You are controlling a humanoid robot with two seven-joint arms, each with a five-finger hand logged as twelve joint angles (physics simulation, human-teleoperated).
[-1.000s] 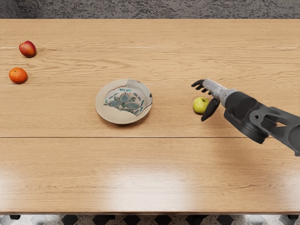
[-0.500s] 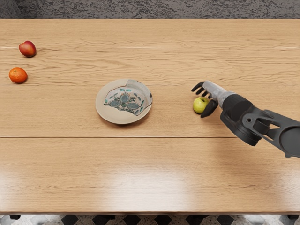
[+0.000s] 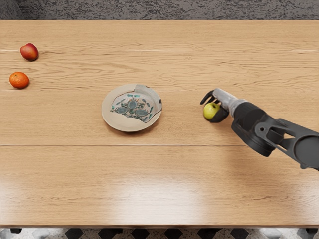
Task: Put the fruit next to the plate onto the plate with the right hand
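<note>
**Green apple gripped, not yet lifted or carried**

My right robot hand (image 3: 220, 101) had its fingers curled over the top of the green apple (image 3: 210, 111) and its thumb tucked against the near side. That pinched the fruit between them, though I could not tell how firm the hold was. The green apple sat low on the worktop (image 3: 159, 184), to the right of the plate (image 3: 106, 112) with bare wood between them, and it did not look lifted. The plate held no fruit. As I judged it, only the reach and the closing were done. Raising the fruit, carrying it left and setting it on the plate all remained. A red apple (image 3: 29, 52) and an orange (image 3: 19, 80) lay at the far left, well apart from the plate.
</note>
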